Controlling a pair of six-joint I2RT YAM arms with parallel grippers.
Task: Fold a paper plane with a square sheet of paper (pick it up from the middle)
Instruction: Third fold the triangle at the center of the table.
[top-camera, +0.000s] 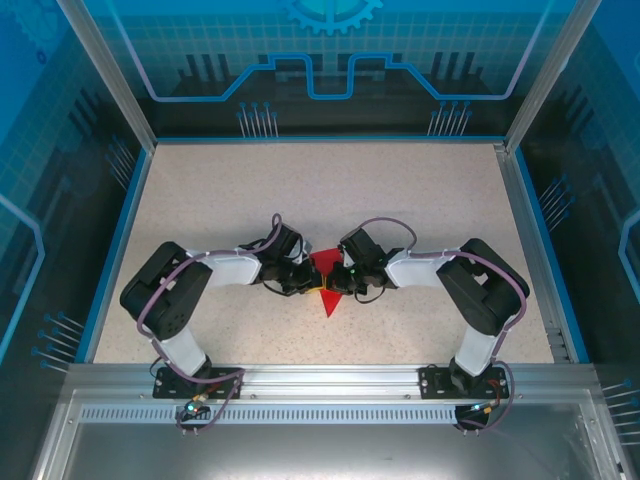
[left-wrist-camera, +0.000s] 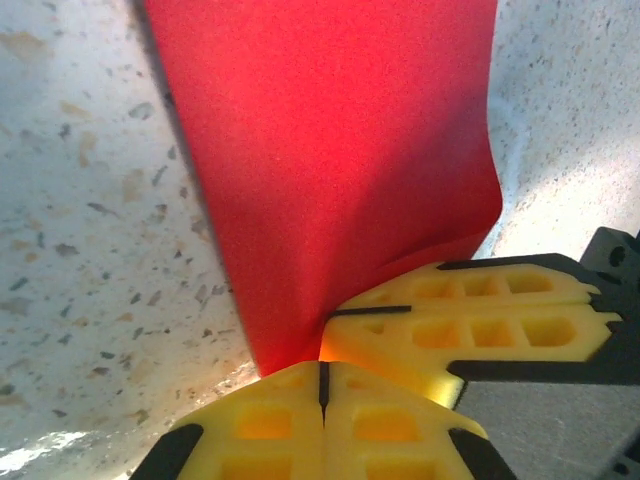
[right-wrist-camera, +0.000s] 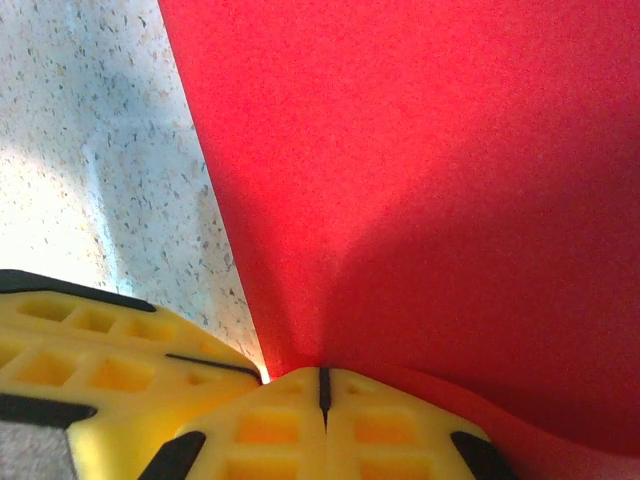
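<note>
The square sheet of paper (top-camera: 329, 298) is bright red and lies at the table's middle, where it shows as a small triangle pointing toward the near edge. The two wrists cover its upper part, so I cannot tell whether it has the paper plane's form. My left gripper (top-camera: 313, 283) and right gripper (top-camera: 339, 283) meet tip to tip over it. In the left wrist view the left gripper (left-wrist-camera: 323, 366) is shut on the paper (left-wrist-camera: 330, 170), which creases up into the tip, with the right gripper's fingers (left-wrist-camera: 470, 320) alongside. The right gripper (right-wrist-camera: 323, 372) likewise pinches the paper (right-wrist-camera: 430, 170), beside the left fingers (right-wrist-camera: 110, 370).
The speckled beige tabletop (top-camera: 330, 190) is bounded by a blue rim and metal posts. Glass walls stand behind and at both sides. An aluminium rail (top-camera: 330, 378) carrying the arm bases runs along the near edge.
</note>
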